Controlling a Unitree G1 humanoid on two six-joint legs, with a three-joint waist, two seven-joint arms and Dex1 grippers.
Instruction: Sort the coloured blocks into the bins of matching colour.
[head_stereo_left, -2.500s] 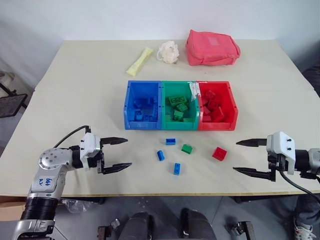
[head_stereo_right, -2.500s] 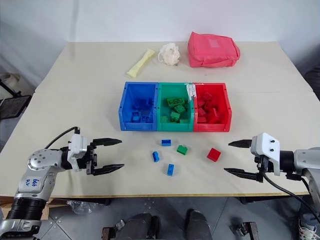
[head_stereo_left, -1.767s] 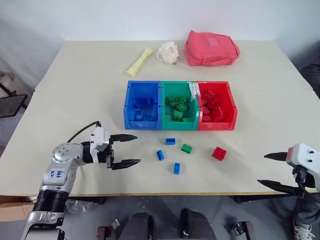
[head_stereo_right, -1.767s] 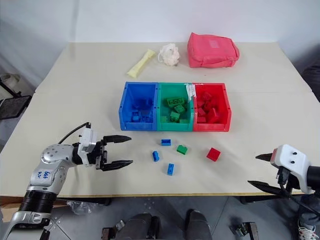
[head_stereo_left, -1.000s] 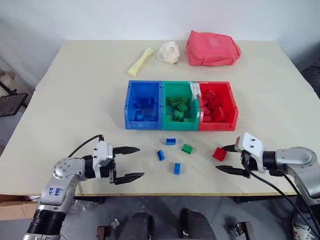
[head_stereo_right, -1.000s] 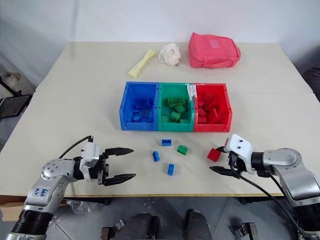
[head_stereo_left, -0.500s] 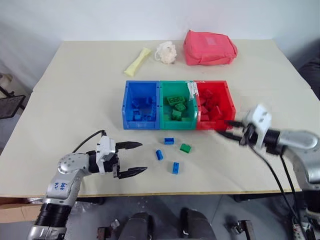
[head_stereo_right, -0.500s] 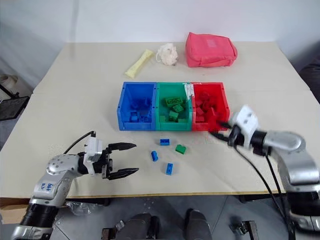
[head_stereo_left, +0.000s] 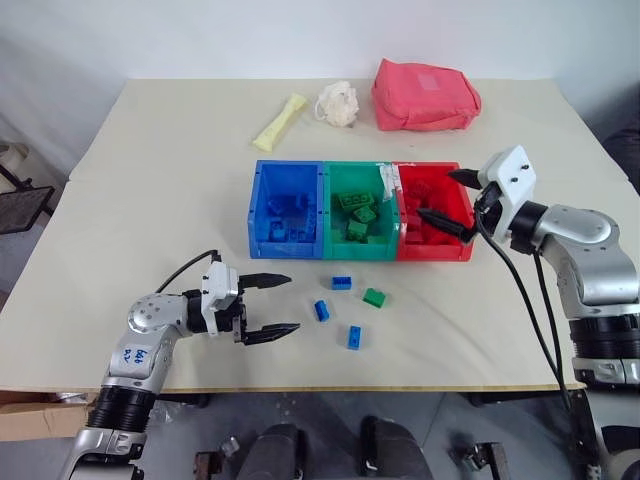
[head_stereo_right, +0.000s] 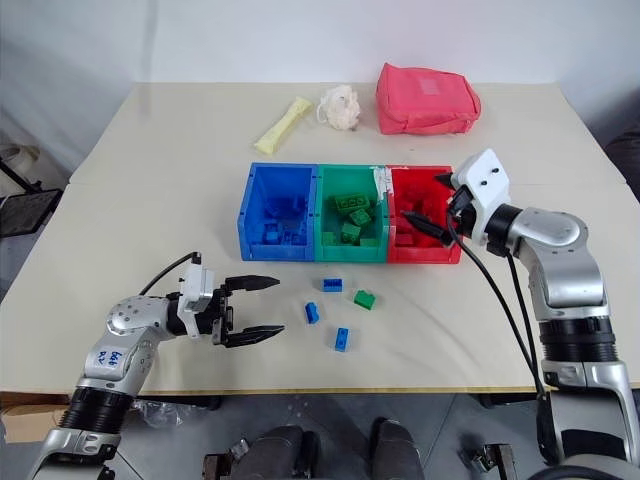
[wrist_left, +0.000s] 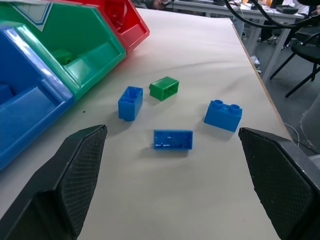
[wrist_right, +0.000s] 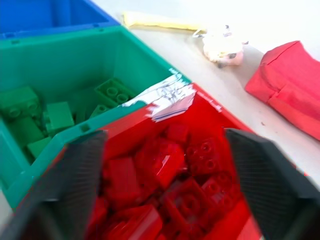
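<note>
Four loose blocks remain on the table; both my grippers stand spread and empty.

My left gripper (head_stereo_left: 268, 307) hangs just left of three blue blocks (wrist_left: 172, 139) and one green block (wrist_left: 164, 88), which lie on the table (head_stereo_left: 150, 200) in front of the bins (head_stereo_left: 360, 250). My right gripper (head_stereo_left: 447, 196) hangs over the red bin (head_stereo_left: 463, 225). The blocks look light, rigid and smooth, so I would pinch across two flat side walls, not the studs. The left wrist view shows each loose block's angle; the right wrist view shows red blocks (wrist_right: 165, 165) piled inside their bin.
</note>
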